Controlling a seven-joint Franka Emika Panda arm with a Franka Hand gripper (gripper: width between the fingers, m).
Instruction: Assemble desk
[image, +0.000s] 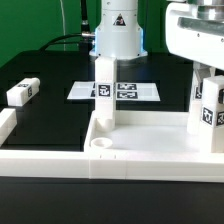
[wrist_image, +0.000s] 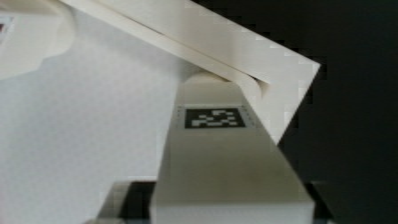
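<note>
The white tabletop (image: 60, 165) lies tray-side up at the front, with a round socket (image: 100, 143) in its near rim. One white leg (image: 105, 92) stands upright at its back corner. A second leg (image: 209, 112) stands upright at the exterior view's right end of the tabletop, and my gripper (image: 205, 76) is shut on its top. In the wrist view this tagged leg (wrist_image: 217, 125) runs from between the dark pads (wrist_image: 146, 200) of my gripper (wrist_image: 224, 198) down to a corner of the tabletop (wrist_image: 80, 120). A third leg (image: 22, 92) lies loose on the black table.
The marker board (image: 128, 92) lies flat behind the tabletop, in front of the robot base (image: 118, 35). A white rail piece (image: 8, 125) sits at the exterior view's left edge. Black table surface (image: 55, 80) surrounds the parts.
</note>
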